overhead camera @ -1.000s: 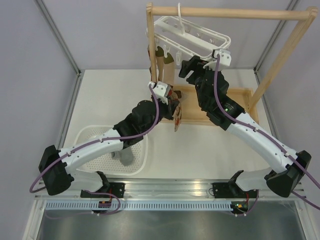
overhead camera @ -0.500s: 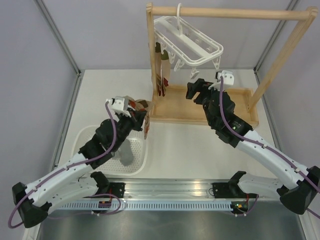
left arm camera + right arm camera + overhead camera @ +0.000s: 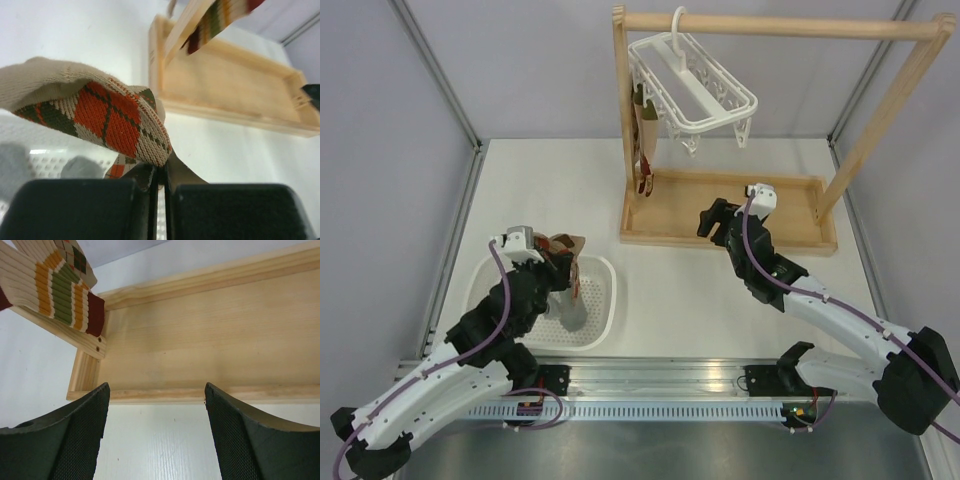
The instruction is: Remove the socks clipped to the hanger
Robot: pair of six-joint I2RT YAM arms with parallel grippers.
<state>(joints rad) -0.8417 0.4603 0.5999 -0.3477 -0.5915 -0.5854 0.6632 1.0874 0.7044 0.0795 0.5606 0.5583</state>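
Looking down from the top camera, we see the left gripper (image 3: 564,264) over the bench's white perforated basket (image 3: 604,312). Its jaws are pinched together on an argyle sock (image 3: 102,112) of red, olive and cream. In the wrist view the fabric is nipped in the closed seam between the pads and bulges out to the left. A grey sock (image 3: 576,312) lies inside the basket. The right gripper (image 3: 156,392) hovers low at the near edge of the wooden tray (image 3: 210,335), jaws spread wide with nothing between them. The white hanger (image 3: 698,88) hangs by its hook from the wooden rail (image 3: 790,27). Striped socks (image 3: 644,150) dangle from clips at its left end, beside the rack's left post, well apart from both grippers.
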